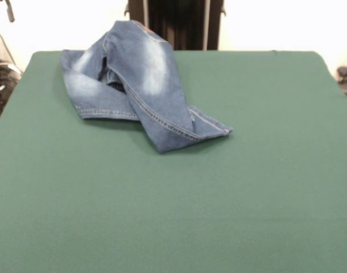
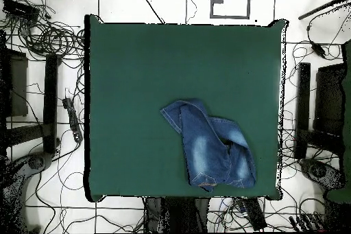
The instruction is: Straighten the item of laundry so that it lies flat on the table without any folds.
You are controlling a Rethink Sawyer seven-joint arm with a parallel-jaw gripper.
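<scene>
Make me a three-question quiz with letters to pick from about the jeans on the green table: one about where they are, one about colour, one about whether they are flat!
1. Where do the jeans lie on the table?
A. By the edge next to the robot's pedestal
B. In the very middle
C. By the edge farthest from the pedestal

2. What colour are the jeans?
A. Black
B. Blue with pale faded patches
C. Red

3. How do the jeans lie?
A. Spread flat
B. Rolled into a tight tube
C. Crumpled and folded over themselves

Answers: 1 A, the front view shows them near the table's far edge, below the pedestal. 2 B, the denim is blue with whitish patches. 3 C, one part crosses over another and the cloth humps up.
</scene>
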